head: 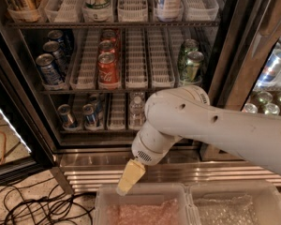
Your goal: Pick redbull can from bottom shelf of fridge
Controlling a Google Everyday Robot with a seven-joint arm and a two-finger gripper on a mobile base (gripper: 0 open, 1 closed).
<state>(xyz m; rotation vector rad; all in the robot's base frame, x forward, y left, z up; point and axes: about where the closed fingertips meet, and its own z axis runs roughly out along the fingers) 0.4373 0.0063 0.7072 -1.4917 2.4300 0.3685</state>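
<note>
We find the fridge [223, 55] with its door open and its racks in plain view. The bottom shelf [116, 128] carries white slotted lane trays. The redbull can [90, 116], slim, blue and silver with a silver top, stands upright in a left-hand lane of that shelf. A second slim can [65, 116] of like colours stands near it on the left, in another lane. A clear water bottle [136, 110] stands further right on the same shelf, well apart from both cans. On the rack above we note dark-blue soda cans [48, 70] at the left, red cola cans [107, 67] in the next filled lane, and green cans [192, 65] at the right. The white arm [215, 125] enters from the right and crosses in front of the lower right part of the cabinet. Its cream-coloured claw [130, 177] points down and to the left. It hangs in front of the ribbed steel base [89, 179], below the bottom shelf and outside the cabinet. It is just above the rim of a clear plastic bin [103, 195]. We cannot tell whether the claw is apart or together; it grips nothing that we can see and is well apart from the redbull can. A second clear bin [234, 205] sits beside the first on the right. Black cables [37, 211] lie on the floor at lower left.
</note>
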